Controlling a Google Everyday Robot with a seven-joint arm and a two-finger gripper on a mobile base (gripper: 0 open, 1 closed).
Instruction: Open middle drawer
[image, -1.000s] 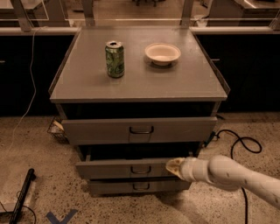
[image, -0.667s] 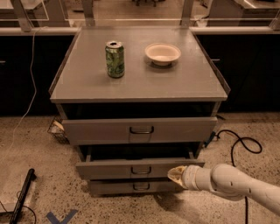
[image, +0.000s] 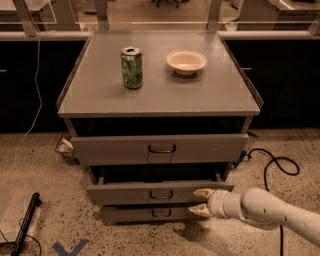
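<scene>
The middle drawer (image: 125, 192) is the second grey front of three, with a small dark loop handle (image: 161, 195). It stands pulled out a little past the bottom drawer, with a dark gap above it. My gripper (image: 201, 201) comes in from the lower right on a white arm. Its two pale fingers are spread apart, one at the drawer front's right end and one lower, in front of the bottom drawer. It holds nothing and sits to the right of the handle.
The wider top drawer (image: 160, 148) is also slightly out. The slim bottom drawer (image: 145, 214) is below. A green can (image: 132, 67) and a white bowl (image: 186, 61) stand on the cabinet top. A black cable (image: 274, 165) lies on the floor at right, a black tool (image: 25, 222) at left.
My gripper has shifted slightly down and to the right along the middle drawer's front. The drawers look unchanged.
</scene>
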